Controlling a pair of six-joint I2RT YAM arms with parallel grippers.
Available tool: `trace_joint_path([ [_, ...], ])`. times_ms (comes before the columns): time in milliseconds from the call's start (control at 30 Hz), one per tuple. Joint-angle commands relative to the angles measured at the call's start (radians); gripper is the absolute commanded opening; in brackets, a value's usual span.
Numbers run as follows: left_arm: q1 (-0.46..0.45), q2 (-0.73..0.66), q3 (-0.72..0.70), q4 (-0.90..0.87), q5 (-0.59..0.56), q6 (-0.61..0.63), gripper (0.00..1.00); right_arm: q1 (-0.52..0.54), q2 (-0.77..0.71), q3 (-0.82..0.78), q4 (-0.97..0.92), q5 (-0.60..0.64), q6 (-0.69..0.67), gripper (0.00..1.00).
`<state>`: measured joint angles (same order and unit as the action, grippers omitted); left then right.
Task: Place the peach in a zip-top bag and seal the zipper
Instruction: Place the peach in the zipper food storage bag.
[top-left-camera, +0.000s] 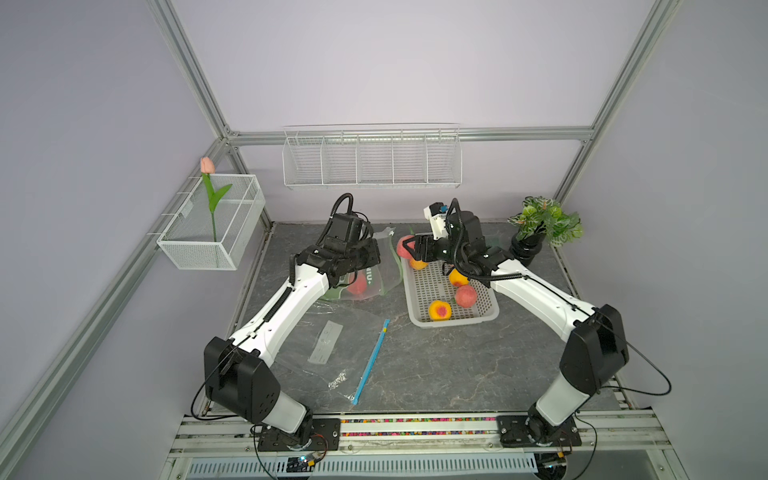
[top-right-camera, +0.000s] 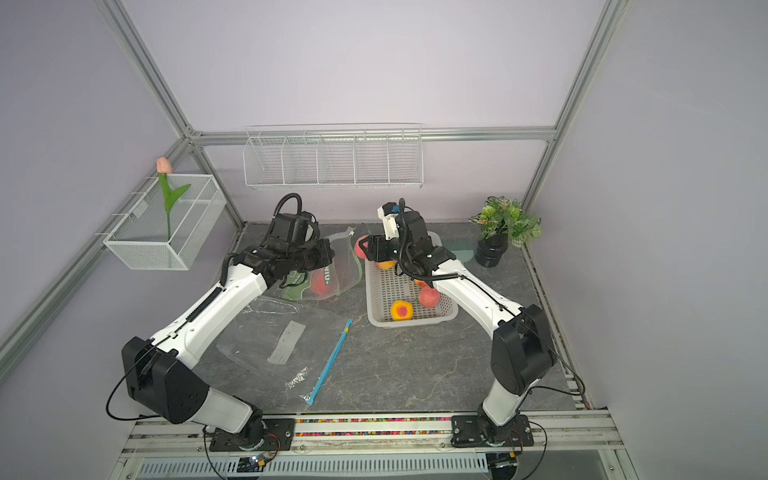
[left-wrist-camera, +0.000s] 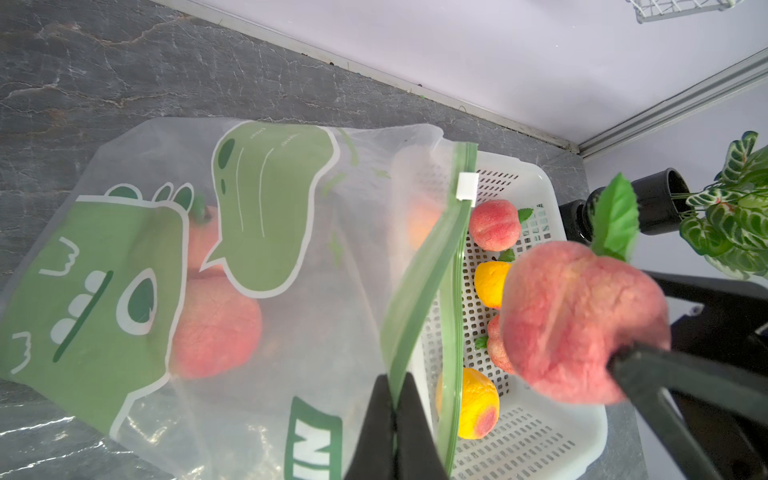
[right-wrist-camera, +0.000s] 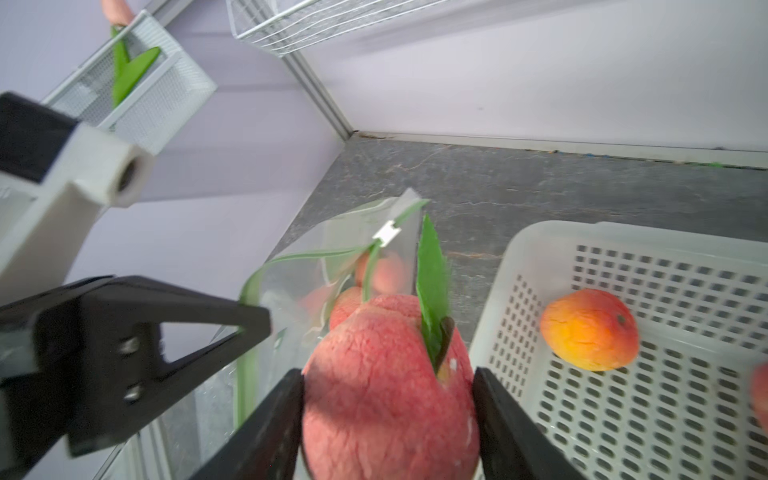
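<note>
While the left gripper (left-wrist-camera: 395, 415) is pinched tight on the green zipper strip of the translucent zip-top bag with a green crocodile print (left-wrist-camera: 291, 199), holding its mouth up just left of the white perforated plastic basket (top-left-camera: 453, 323), the right gripper (right-wrist-camera: 386, 415) has its jaws spread wide against both sides of a pink-red leafy peach (left-wrist-camera: 577, 324). That fruit hangs off the table at the basket's far left corner, right at the bag's mouth and not inside it. Through the bag's wall a bagged pink peach (left-wrist-camera: 216, 328) shows, with a second pinkish shape behind the print. Loose in the basket lie a yellow-red fruit (top-left-camera: 439, 310), a pink fruit (top-left-camera: 465, 296) and further orange ones. Nearer the robot than the basket and to its left, a clear zip-top bag with a blue zipper strip (top-left-camera: 332, 353) lies flat on the grey marble-look table (top-left-camera: 457, 374). Beyond the basket's far right corner stands a black pot of variegated green leaves (top-left-camera: 528, 249).
</note>
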<state>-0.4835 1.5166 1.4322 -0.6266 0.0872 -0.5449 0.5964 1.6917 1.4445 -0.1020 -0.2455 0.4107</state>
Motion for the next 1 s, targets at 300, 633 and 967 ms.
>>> trace_joint_path([
  [300,0.006,-0.015,-0.006,0.005,0.017,-0.010,0.00,0.068,0.124,0.096,-0.013,-0.040,-0.033,0.65],
  [633,0.008,-0.021,-0.007,0.007,0.021,-0.006,0.00,0.100,0.192,0.180,-0.103,0.021,-0.075,0.81],
  [967,0.011,-0.024,-0.006,0.002,-0.002,0.000,0.00,0.103,0.078,0.105,-0.068,0.140,-0.107,0.89],
])
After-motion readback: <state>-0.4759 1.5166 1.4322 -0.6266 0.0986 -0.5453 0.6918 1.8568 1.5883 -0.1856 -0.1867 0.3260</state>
